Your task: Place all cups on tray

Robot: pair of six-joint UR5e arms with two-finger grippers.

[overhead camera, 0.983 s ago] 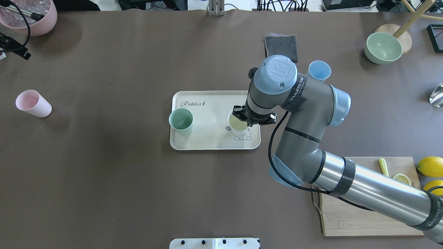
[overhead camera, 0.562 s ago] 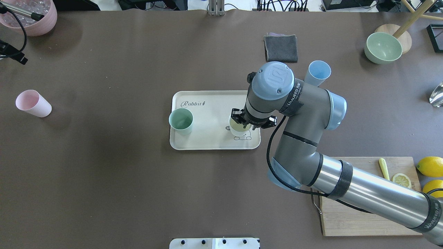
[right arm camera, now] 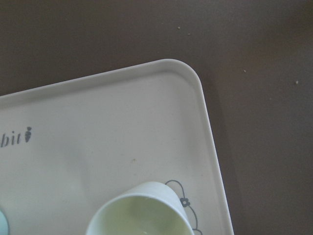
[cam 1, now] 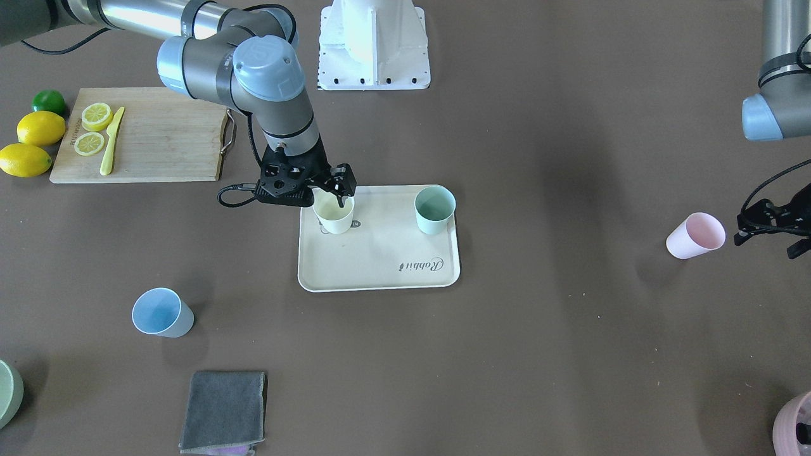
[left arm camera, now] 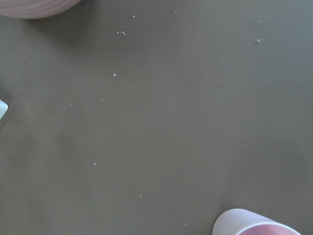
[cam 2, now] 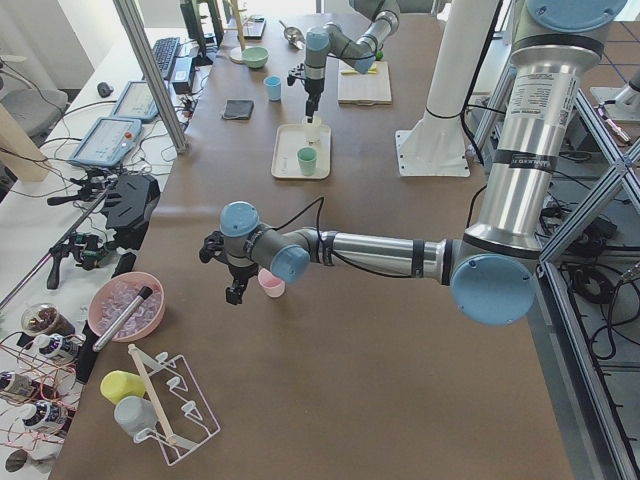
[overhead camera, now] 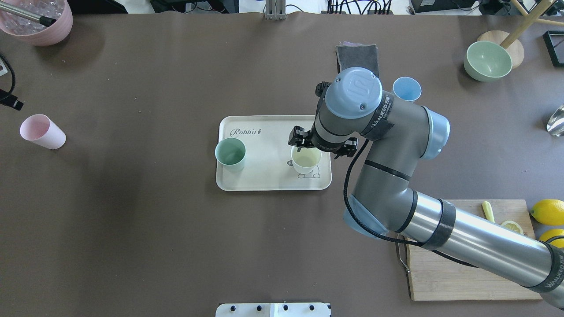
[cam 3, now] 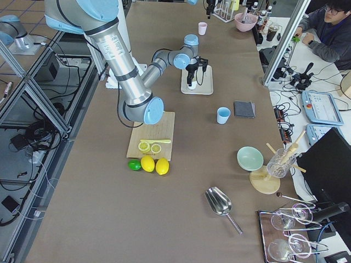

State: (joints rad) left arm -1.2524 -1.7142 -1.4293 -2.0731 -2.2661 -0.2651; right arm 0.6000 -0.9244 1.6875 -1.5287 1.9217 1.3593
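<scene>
The cream tray (overhead camera: 264,181) lies mid-table. On it stand the mint green cup (overhead camera: 230,154) at its left end and the pale yellow cup (overhead camera: 305,160) over the bear drawing. My right gripper (overhead camera: 321,143) hangs open just above and behind the yellow cup, its fingers clear of the rim; the right wrist view shows only the yellow cup's rim (right arm camera: 139,210) and the tray (right arm camera: 122,122). The light blue cup (overhead camera: 406,90) stands off the tray, far right. At far left is the pink cup (overhead camera: 42,131), with my left gripper (cam 1: 770,237) open beside it and not touching it.
A grey cloth (cam 1: 223,410) lies beyond the tray. A pale-green bowl (overhead camera: 487,60) sits at the far right, a mauve pot (overhead camera: 37,22) at the far left corner. A wooden cutting board (overhead camera: 467,273) with lemon slices and whole lemons (overhead camera: 547,212) lies near right.
My right gripper has spread wider and drawn back off the yellow cup, which now stands free on the tray. The left gripper has moved closer to the pink cup.
</scene>
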